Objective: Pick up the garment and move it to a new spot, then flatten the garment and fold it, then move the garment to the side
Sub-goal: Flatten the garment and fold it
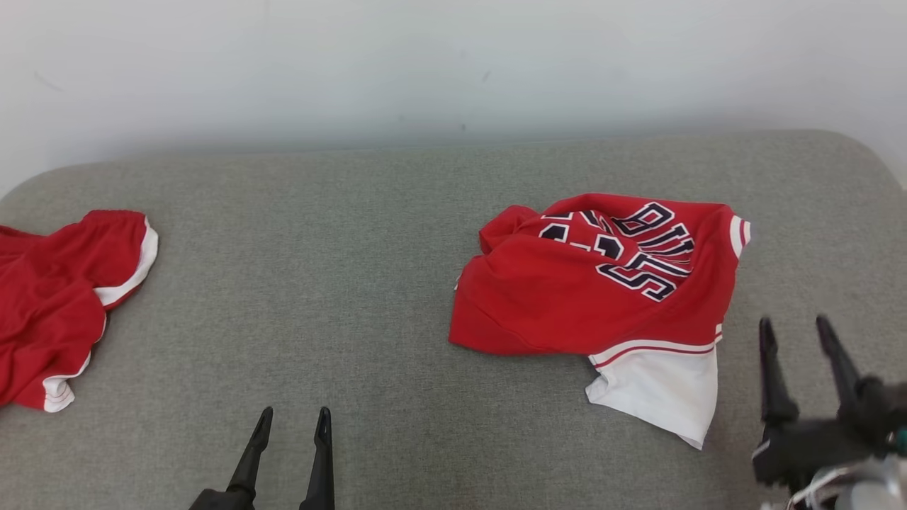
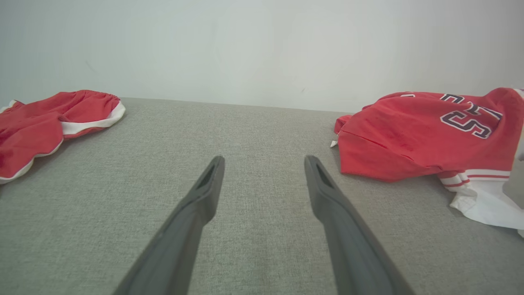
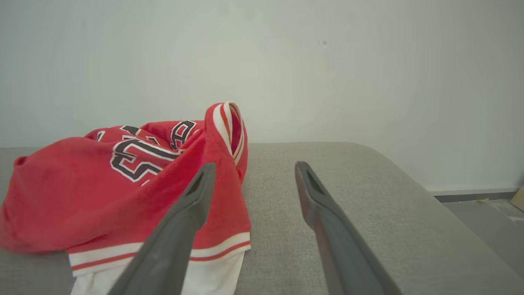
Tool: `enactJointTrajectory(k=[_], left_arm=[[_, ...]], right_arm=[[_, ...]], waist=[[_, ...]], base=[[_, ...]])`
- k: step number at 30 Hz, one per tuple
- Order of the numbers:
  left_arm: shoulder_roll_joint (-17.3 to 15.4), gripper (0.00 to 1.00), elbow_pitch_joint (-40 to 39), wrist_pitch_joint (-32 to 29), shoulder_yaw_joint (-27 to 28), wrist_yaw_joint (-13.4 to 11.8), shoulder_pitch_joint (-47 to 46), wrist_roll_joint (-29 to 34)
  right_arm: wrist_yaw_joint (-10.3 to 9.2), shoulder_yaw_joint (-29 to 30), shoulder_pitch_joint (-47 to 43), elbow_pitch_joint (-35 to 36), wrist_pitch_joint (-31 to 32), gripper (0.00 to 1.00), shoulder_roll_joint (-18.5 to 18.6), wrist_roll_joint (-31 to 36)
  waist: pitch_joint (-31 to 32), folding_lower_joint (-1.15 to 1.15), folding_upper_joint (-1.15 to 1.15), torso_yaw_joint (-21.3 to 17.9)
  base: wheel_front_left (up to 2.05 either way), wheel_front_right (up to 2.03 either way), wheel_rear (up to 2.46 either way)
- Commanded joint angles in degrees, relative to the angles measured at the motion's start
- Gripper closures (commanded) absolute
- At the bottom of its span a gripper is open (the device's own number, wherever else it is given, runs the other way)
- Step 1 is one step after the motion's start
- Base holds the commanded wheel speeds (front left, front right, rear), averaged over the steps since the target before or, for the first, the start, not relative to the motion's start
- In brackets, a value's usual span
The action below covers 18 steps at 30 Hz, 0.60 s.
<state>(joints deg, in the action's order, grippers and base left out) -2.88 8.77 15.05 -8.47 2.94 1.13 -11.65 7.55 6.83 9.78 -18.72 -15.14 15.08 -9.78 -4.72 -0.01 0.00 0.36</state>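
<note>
Garment: red jersey (image 1: pixel 595 283), crumpled in a heap on the right half of the grey cushion (image 1: pixel 319 248). Its dark lettering faces up, and a white panel (image 1: pixel 659 393) spills toward you.
Right gripper (image 1: pixel 793 322): fingers spread, nothing between them. It sits just to the right of the white panel.
Left gripper (image 1: pixel 295 412): fingers spread and empty, over bare cushion, well apart from the jersey.
Other item: red shorts (image 1: pixel 57 297) at the far left. You probably leave these alone.
Step in hand: by the look of it, the first pick-up, not yet begun.
Method: bring your right gripper left and down onto the jersey's near right edge, where the fabric bunches thick. Close on a single fold rather than the whole heap.
Support: bring your left gripper across to a second edge, so the cloth hangs open when lifted.
Risk: thin cloth may slip, and pinching two layers keeps the heap tangled.
</note>
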Motion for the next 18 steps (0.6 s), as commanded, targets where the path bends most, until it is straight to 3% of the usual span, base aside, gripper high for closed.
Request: enactJointTrajectory(k=[1,8,18], left_arm=[[0.0,0.00,-0.1,0.2,0.0,-0.3,0.1,0.2],[0.0,0.00,0.1,0.2,-0.1,0.2,-0.9,0.5],[0.0,0.00,0.5,0.2,0.1,0.6,-1.1,0.6]], right_arm=[[-0.13,0.1,-1.8,0.8,0.0,0.00,-1.2,-0.3],[-0.13,-1.3,-6.8,-1.5,0.0,0.00,-5.7,-0.2],[-0.13,-0.6,-4.4,-13.3,0.0,0.00,-7.3,1.3]], waist=[[-0.3,0.01,0.00,-0.4],[-1.2,0.01,0.00,0.2],[-1.6,0.01,0.00,2.4]], base=[[0.00,0.00,0.00],[0.00,0.00,0.00],[0.00,0.00,0.00]])
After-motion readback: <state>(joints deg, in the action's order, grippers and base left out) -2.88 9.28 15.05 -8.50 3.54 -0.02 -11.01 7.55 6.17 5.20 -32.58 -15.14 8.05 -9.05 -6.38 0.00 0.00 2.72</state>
